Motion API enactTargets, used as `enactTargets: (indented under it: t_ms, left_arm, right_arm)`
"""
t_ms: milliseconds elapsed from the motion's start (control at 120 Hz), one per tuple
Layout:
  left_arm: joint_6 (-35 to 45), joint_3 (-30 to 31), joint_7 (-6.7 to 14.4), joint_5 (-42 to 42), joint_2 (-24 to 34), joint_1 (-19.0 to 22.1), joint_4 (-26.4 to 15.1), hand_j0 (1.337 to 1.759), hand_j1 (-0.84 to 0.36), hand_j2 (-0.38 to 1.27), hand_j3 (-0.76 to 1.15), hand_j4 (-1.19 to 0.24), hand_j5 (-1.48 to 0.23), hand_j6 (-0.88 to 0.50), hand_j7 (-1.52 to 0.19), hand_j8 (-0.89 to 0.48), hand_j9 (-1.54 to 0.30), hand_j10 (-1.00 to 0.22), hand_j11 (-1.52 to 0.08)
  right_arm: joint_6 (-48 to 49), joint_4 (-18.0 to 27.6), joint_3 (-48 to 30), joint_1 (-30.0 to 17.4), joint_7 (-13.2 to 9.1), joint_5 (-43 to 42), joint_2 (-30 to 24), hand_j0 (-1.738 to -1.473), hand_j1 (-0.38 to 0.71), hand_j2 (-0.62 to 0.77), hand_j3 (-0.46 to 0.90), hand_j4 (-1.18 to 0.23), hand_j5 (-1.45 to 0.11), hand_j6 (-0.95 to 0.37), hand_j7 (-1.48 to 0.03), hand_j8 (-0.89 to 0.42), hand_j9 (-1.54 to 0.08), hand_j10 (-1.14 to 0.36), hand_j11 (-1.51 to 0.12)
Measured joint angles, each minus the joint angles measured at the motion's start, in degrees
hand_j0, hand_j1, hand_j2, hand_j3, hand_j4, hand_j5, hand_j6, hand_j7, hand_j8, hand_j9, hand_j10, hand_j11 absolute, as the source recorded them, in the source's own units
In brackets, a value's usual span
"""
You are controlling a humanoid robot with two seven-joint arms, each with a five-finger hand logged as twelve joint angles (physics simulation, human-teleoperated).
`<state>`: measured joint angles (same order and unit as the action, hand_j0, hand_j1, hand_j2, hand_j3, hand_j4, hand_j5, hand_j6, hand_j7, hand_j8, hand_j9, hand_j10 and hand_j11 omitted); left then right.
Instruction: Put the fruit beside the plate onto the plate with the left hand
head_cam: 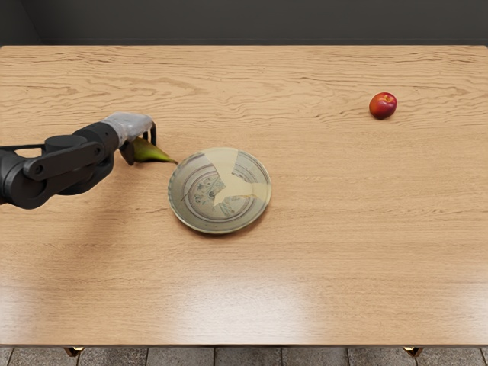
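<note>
The left arm reaches in level, forearm slanting up toward the plate; the left hand sits just left of the plate, palm down; fingers curl around the fruit.

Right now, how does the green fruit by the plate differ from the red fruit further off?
The green fruit is long and tapers to a point; the red fruit is round. The green fruit lies just left of the plate, the red fruit far off at the right rear of the table. The left hand covers one end of the green fruit; nothing touches the red fruit. Both are off the plate.
</note>
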<state>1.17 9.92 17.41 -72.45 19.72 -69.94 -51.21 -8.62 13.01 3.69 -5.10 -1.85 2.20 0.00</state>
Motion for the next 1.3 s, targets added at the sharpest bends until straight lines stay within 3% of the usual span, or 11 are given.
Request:
enactTargets:
  t_ms: [442,625,758,875,900,925,1017,1300]
  left_arm:
    - [-3.53,0.66,0.04,0.61,-0.16,-0.73,1.76,1.641,-0.29,0.14,0.00,-0.49,-0.81,-0.36,-0.91,-0.39,-0.94,-0.62,-0.94]
    - [-5.35,0.80,0.02,2.17,0.13,-2.32,1.37,1.643,-0.29,0.17,0.00,-0.46,-0.89,-0.35,-0.96,-0.41,-0.98,-0.66,-0.98]
    - [-6.71,0.80,0.32,4.77,1.05,-3.65,-0.28,1.644,-0.31,0.18,0.00,-0.42,-0.95,-0.32,-0.98,-0.39,-1.00,-0.69,-1.01]
    - [-8.23,0.73,0.54,7.68,6.01,-6.56,-2.65,1.645,-0.32,0.23,0.00,-0.39,-0.99,-0.30,-1.01,-0.37,-1.03,-0.71,-1.03]
    - [-8.61,0.71,0.58,8.25,6.35,-6.72,-3.14,1.645,-0.35,0.32,0.00,-0.38,-0.99,-0.30,-1.01,-0.36,-1.03,-0.72,-1.04]
    - [-8.97,0.70,0.62,8.77,7.06,-6.92,-3.79,1.644,-0.35,0.25,0.00,-0.36,-1.01,-0.28,-1.02,-0.36,-1.04,-0.72,-1.05]
    - [-9.71,0.63,1.01,10.68,10.06,-8.29,-7.08,1.643,-0.36,0.28,0.00,-0.35,-1.02,-0.27,-1.03,-0.35,-1.06,-0.73,-1.06]
    - [-10.96,0.55,1.59,16.07,10.79,-11.69,-13.02,1.643,-0.36,0.31,0.00,-0.34,-1.05,-0.27,-1.06,-0.35,-1.08,-0.76,-1.09]
  right_arm:
    - [0.00,0.00,0.00,0.00,0.00,0.01,0.00,-1.658,-0.31,-0.01,0.00,-0.03,-0.04,-0.03,-0.04,-0.03,-0.04,-0.03,-0.04]
    - [-0.02,0.00,0.00,-0.03,0.00,0.00,0.00,-1.658,-0.31,-0.01,0.00,-0.03,-0.04,-0.03,-0.04,-0.03,-0.04,-0.03,-0.04]
    - [-0.05,0.00,-0.03,-0.24,0.00,0.00,0.00,-1.658,-0.31,-0.01,0.00,-0.03,-0.04,-0.03,-0.04,-0.03,-0.04,-0.03,-0.04]
    - [-0.06,0.00,-0.03,-0.31,0.00,0.00,0.00,-1.658,-0.31,-0.01,0.00,-0.03,-0.04,-0.03,-0.04,-0.03,-0.04,-0.03,-0.04]
    - [-0.07,0.00,-0.02,-0.32,0.00,0.00,0.00,-1.658,-0.31,-0.01,0.00,-0.03,-0.04,-0.03,-0.04,-0.03,-0.04,-0.03,-0.04]
    - [-0.07,0.00,-0.02,-0.33,0.01,0.00,0.00,-1.658,-0.31,-0.01,0.00,-0.03,-0.04,-0.03,-0.04,-0.03,-0.04,-0.03,-0.04]
    - [-0.07,0.00,-0.03,-0.34,0.05,0.00,0.00,-1.658,-0.31,-0.01,0.00,-0.03,-0.04,-0.03,-0.04,-0.03,-0.04,-0.03,-0.04]
    - [-0.08,0.00,-0.07,-0.44,0.09,0.01,0.00,-1.658,-0.31,-0.01,0.00,-0.03,-0.04,-0.03,-0.04,-0.03,-0.04,-0.03,-0.04]
